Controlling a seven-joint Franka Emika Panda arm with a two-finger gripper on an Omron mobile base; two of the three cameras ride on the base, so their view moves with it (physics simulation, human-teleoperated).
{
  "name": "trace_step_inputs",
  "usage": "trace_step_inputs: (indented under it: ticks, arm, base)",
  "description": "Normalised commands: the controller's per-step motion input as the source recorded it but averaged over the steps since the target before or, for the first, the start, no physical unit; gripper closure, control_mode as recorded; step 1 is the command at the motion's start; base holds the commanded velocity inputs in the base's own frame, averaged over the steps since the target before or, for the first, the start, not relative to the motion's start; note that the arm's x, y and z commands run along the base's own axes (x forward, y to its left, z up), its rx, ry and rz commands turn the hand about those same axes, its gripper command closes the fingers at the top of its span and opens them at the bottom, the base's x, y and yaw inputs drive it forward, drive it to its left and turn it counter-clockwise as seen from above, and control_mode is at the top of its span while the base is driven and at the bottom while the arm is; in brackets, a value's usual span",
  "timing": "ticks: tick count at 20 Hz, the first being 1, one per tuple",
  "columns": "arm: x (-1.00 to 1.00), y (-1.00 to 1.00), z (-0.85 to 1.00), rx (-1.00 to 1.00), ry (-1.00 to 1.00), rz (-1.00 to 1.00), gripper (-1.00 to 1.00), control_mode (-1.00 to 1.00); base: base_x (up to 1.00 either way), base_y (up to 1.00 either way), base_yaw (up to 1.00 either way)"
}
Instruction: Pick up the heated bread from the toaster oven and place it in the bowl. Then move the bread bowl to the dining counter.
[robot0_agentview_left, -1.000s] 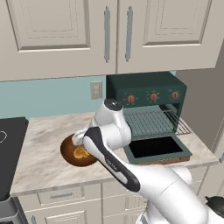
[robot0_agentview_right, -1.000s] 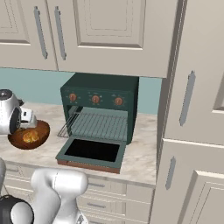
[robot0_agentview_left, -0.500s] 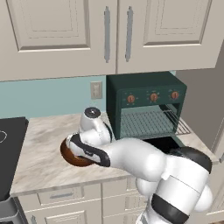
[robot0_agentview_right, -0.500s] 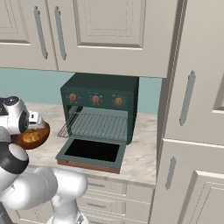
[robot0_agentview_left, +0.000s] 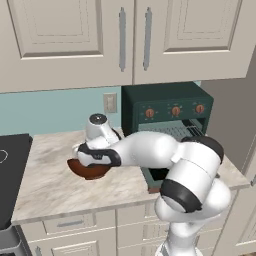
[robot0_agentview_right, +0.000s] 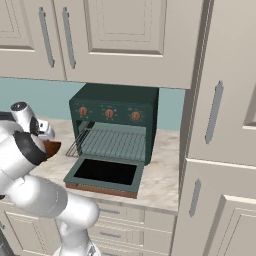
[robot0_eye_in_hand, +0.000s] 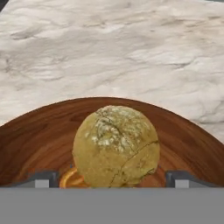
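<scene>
Even, soft, bright light with no clear source. No shadow lies under the bowl (robot0_agentview_left: 89, 170) on the surface (robot0_agentview_left: 50, 182). Gloss shows on the arm (robot0_agentview_left: 150, 150). All views are slightly soft and pixelated.

In the hand view the heated bread (robot0_eye_in_hand: 116, 146) covers the middle of the bowl (robot0_eye_in_hand: 39, 135), and an orange piece (robot0_eye_in_hand: 69, 178) peeks out at its lower left, mostly hidden. The bowl's near rim and the jaws are cut off at the bottom edge. In the left base view, the arm hides most of the bowl (robot0_agentview_left: 89, 171) and the toaster oven (robot0_agentview_left: 167, 107) door.
</scene>
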Motion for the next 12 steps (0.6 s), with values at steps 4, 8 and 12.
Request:
trace_step_inputs:
  ticks: [4, 8, 12]
  arm:
    - [-0.84, 0.0, 0.32, 0.09, 0.0, -0.11, -1.0, -1.0]
    - [-0.64, 0.0, 0.1, 0.0, -0.18, -0.02, -1.0, -1.0]
    - [-0.89, -0.2, 0.02, 0.01, -0.06, -0.11, -1.0, -1.0]
  base:
    - [0.0, 0.0, 0.0]
    - [0.0, 0.0, 0.0]
    - [0.0, 0.0, 0.0]
